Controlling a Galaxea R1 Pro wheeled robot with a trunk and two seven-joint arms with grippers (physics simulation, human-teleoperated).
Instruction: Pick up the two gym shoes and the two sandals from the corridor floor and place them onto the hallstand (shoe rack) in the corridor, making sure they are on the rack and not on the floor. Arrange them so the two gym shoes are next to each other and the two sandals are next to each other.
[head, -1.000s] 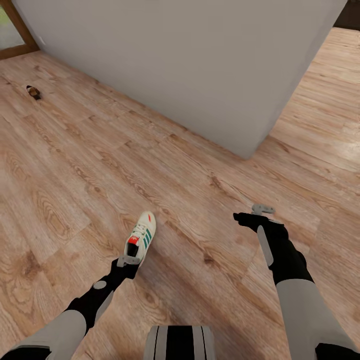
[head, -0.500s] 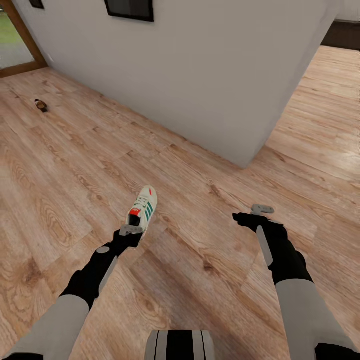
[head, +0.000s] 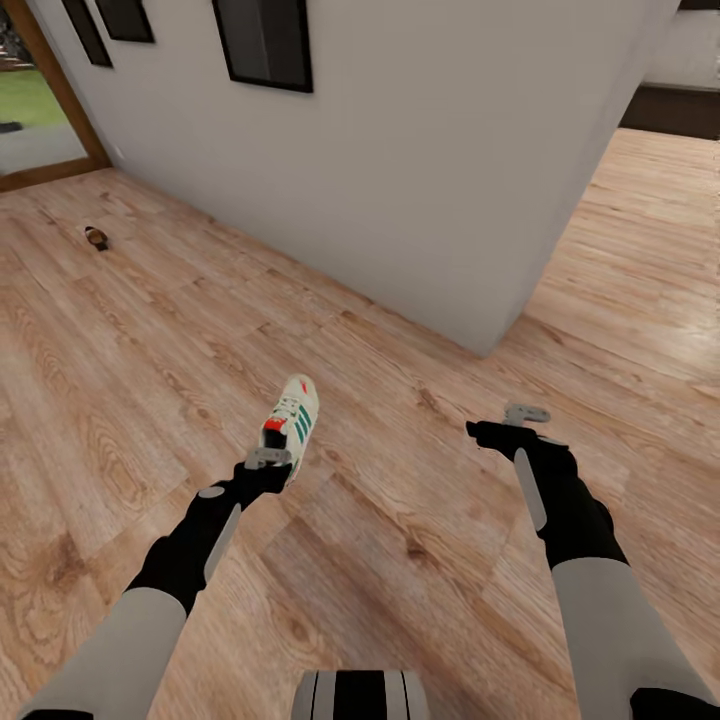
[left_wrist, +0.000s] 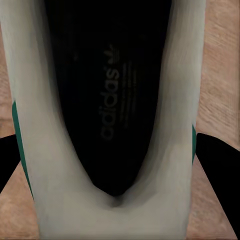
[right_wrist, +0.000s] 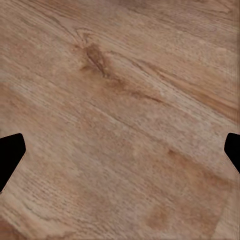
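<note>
Gripping one gym shoe (head: 292, 426) by its heel, my left tool (head: 268, 459) carries it above the corridor floor (head: 120, 400). My right tool (head: 524, 414) hangs spread, nothing between its fingers. A sandal (head: 96, 238) lies far ahead-left.

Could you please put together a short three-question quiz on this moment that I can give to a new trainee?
1. True or false: the left claw grips the gym shoe at its heel end.
2. What does the right claw hold? A) a gym shoe B) a sandal C) nothing
3. Fill in: the small dark sandal lies on the corridor floor, far off on the robot's ____ side.

Key:
1. True: the left wrist view looks into the shoe's opening, with a finger at each side of it.
2. C: its fingers are apart over bare planks.
3. Left.
</note>
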